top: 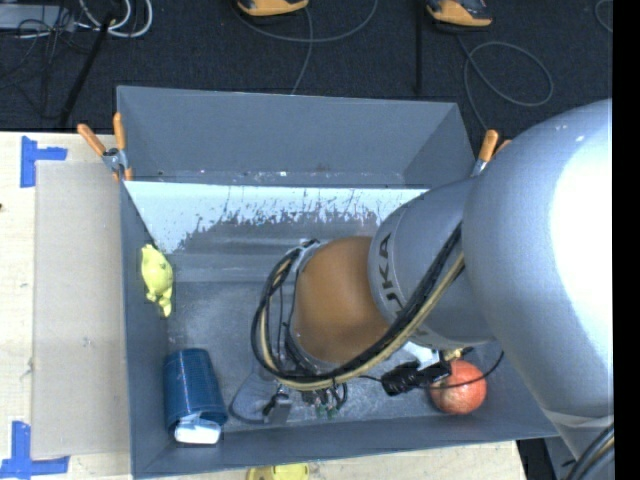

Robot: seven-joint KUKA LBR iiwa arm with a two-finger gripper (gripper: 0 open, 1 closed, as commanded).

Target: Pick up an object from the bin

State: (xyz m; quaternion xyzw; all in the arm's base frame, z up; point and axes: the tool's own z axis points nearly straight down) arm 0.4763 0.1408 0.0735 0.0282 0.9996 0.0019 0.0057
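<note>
The gripper (312, 396) is hanging low around 6 o'clock in the bin (290, 138), red apple (460, 389) sitting at 4, blue cylinder (191, 386) at 7. Can't tell if it's gripping anything

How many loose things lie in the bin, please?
3: yellow toy at left wall, blue roll lower left, red ball lower right; the arm may hide more.

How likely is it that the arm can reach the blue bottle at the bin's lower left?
Probably yes: the blue bottle lies alone close beside the gripper, nothing between them, though the bin's left wall nearby may cramp it.
</note>
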